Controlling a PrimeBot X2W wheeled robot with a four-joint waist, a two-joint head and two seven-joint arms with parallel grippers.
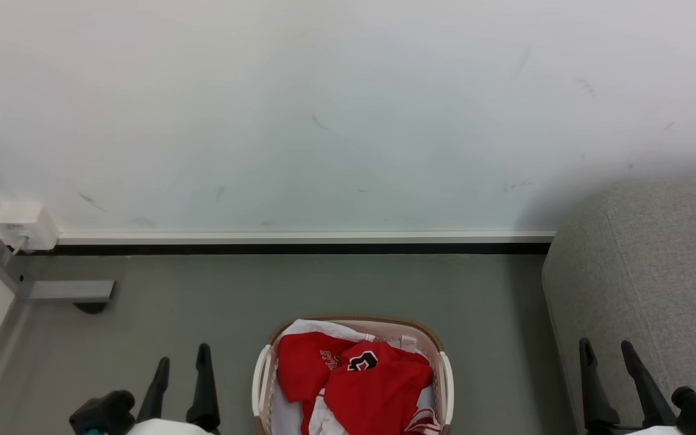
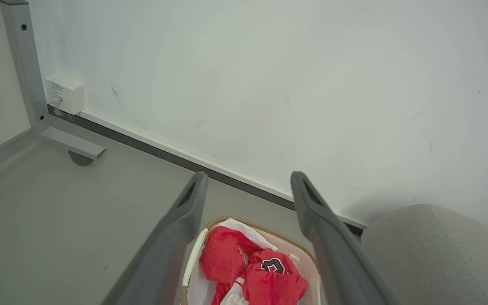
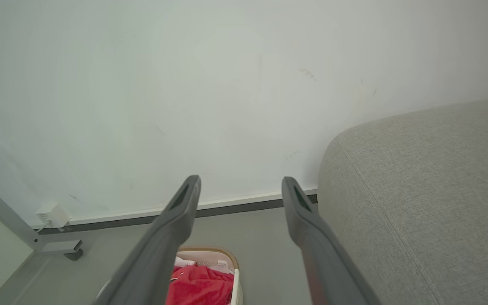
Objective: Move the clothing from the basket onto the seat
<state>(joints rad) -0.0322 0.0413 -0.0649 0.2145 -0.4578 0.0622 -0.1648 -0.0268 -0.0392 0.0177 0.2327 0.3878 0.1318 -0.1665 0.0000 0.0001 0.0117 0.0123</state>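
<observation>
Currently your left claw [image 1: 183, 357] hangs empty, fingers apart, beside the oval cream-white perforated plastic basket [image 1: 446, 377] on the grey-green floor [image 1: 215, 290]. Your right claw [image 1: 605, 347], likewise spread and empty, is near the big grey fabric sofa seat [image 1: 656, 284]. The bright red white-trimmed garments [image 1: 378, 393] lie heaped inside the basket. Pinch carelessly and you'll likely lift tangled pieces together, drag the light basket along, or let a trailing sleeve drop short of the seat.
</observation>
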